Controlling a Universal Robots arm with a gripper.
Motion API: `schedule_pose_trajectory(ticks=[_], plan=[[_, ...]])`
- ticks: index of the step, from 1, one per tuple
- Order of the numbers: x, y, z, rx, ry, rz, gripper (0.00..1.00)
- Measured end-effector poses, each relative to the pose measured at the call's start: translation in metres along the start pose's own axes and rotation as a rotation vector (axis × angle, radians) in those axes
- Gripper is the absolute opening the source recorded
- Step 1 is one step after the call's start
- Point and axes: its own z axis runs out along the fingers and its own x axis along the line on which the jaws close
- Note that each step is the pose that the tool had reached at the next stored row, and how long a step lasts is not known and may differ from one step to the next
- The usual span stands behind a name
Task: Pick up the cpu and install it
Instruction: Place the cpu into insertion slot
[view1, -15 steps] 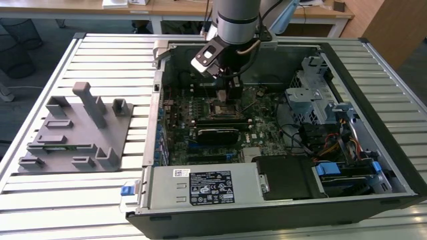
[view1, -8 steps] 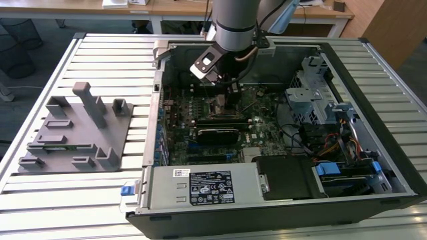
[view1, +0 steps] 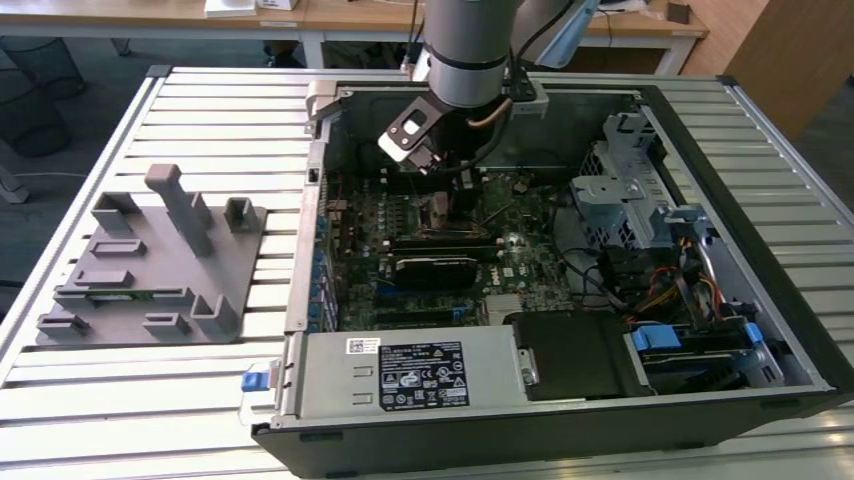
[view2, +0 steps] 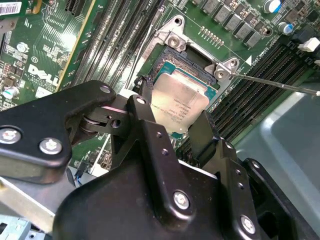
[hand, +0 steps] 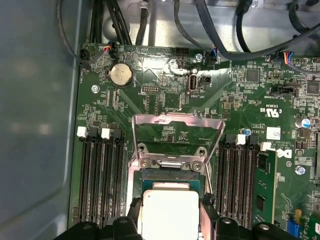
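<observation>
Second wrist view | cpu (view2: 179, 100) gripped within gripper (view2: 172, 114) | over socket (view2: 192, 59)

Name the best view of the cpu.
The second wrist view: the cpu shows nearly whole, metal top clear. The first wrist view cuts it at the picture's edge; in the exterior view the arm covers it.

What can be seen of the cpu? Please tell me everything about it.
The cpu is a small flat square chip, silvery metal top with faint print, teal-green edge. It sits over the open socket on the green board, the socket's metal cover raised. The black fingers of the gripper press on two opposite sides. Whether it is fully seated cannot be told.
</observation>
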Motion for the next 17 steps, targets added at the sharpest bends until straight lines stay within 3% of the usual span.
schedule_pose_trajectory(ticks=[17], plan=[[-0.0017,-0.0006,0.0125,-0.0002,0.0002,0.015,0.54]])
